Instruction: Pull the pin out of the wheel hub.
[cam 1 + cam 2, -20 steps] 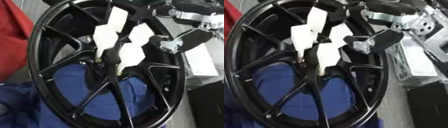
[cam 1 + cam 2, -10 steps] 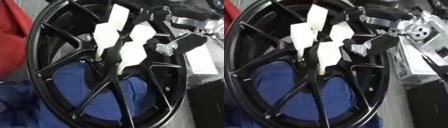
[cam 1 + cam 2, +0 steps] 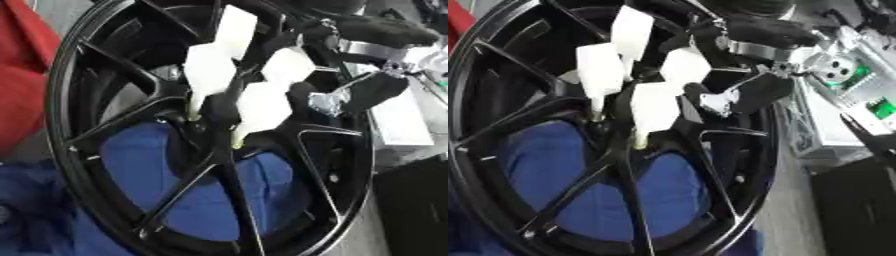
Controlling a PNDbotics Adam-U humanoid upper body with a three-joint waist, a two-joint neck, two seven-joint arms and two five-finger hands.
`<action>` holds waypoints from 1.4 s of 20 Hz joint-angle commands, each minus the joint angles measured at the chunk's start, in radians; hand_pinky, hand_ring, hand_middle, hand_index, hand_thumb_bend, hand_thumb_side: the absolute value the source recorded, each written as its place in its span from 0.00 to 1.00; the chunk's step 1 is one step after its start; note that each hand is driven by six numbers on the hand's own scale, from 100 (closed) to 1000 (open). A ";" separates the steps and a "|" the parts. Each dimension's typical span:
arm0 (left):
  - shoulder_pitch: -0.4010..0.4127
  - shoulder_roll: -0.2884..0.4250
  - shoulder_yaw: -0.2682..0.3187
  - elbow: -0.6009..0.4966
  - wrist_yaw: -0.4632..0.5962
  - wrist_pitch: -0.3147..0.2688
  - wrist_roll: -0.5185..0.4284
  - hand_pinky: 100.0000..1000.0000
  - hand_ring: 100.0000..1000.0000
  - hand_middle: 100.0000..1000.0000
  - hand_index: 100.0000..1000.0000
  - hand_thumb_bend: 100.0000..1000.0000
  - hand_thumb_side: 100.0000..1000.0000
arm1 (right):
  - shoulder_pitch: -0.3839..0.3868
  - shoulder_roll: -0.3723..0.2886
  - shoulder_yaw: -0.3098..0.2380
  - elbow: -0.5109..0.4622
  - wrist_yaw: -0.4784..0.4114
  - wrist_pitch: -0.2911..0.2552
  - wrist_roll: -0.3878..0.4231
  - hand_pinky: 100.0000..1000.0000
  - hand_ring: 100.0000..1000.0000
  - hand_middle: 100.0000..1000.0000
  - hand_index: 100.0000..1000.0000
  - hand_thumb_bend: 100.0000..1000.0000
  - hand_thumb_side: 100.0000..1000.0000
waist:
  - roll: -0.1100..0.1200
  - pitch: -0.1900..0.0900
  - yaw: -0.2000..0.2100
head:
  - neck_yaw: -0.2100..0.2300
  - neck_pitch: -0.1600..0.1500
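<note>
Compared with the frame one second earlier, the right hand (image 3: 350, 97) has come in from the upper right toward the hub, and its dark fingers now sit closer to the cluster of white pins; the wheel (image 3: 79, 150) itself has shifted slightly to the left in view.

Wheel lies flat, face up, black, multi-spoke, with blue cloth (image 3: 149, 165) visible through the lower spokes. Four white pins project from the hub (image 3: 214, 122) toward the camera: two upper ones and two lower ones, flared at the outer end and tapering to thin stems at the hub. The upper right pin lies nearest the right hand. Fingertips appear to reach to either side of it. Whether the fingers close on any pin cannot be told.

Left hand is not seen in either view.

Judgement on the step in hand: the grasp is being set. It should close on the broad white body of one pin only, clear of its neighbours, and the pull should run straight along the stem, away from the hub, so that the stem does not bind or bend.

View differences: the left eye view shows red fabric (image 3: 22, 75) at the left edge beyond the rim. The right eye view shows more of the right forearm and a grey unit with a green board (image 3: 859, 85) to the right, and separates the hand's silver bracket (image 3: 715, 100) from the rim more plainly.
</note>
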 commanded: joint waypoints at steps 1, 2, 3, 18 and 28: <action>-0.005 0.005 0.000 -0.022 -0.005 0.001 -0.002 0.53 0.78 0.55 0.59 0.56 0.44 | 0.002 -0.022 -0.008 -0.009 0.012 0.008 -0.013 0.86 0.88 0.77 0.92 0.00 0.50 | 0.010 -0.015 -0.004 | -0.002 -0.015; -0.005 0.004 0.000 -0.022 -0.006 0.001 -0.003 0.53 0.78 0.55 0.59 0.56 0.44 | 0.003 -0.022 -0.008 -0.009 0.009 0.010 -0.017 0.85 0.87 0.76 0.92 0.00 0.47 | 0.010 -0.014 -0.004 | -0.002 -0.017; -0.005 0.004 -0.001 -0.022 -0.007 0.001 -0.003 0.53 0.78 0.55 0.59 0.56 0.44 | 0.003 -0.023 -0.009 -0.009 0.005 0.010 -0.022 0.85 0.86 0.74 0.91 0.00 0.44 | 0.010 -0.013 -0.004 | -0.002 -0.018; -0.004 -0.005 0.000 -0.022 -0.012 0.004 -0.002 0.53 0.78 0.55 0.59 0.55 0.43 | -0.002 -0.019 0.009 -0.009 -0.137 0.089 -0.075 0.78 0.74 0.46 0.59 0.00 0.56 | 0.010 -0.011 -0.005 | -0.010 -0.033; -0.002 -0.009 0.004 -0.022 -0.013 0.004 0.003 0.54 0.78 0.55 0.59 0.55 0.43 | -0.020 -0.030 0.030 -0.009 -0.209 0.196 -0.109 0.72 0.65 0.38 0.46 0.00 0.50 | 0.010 -0.020 -0.007 | -0.021 -0.039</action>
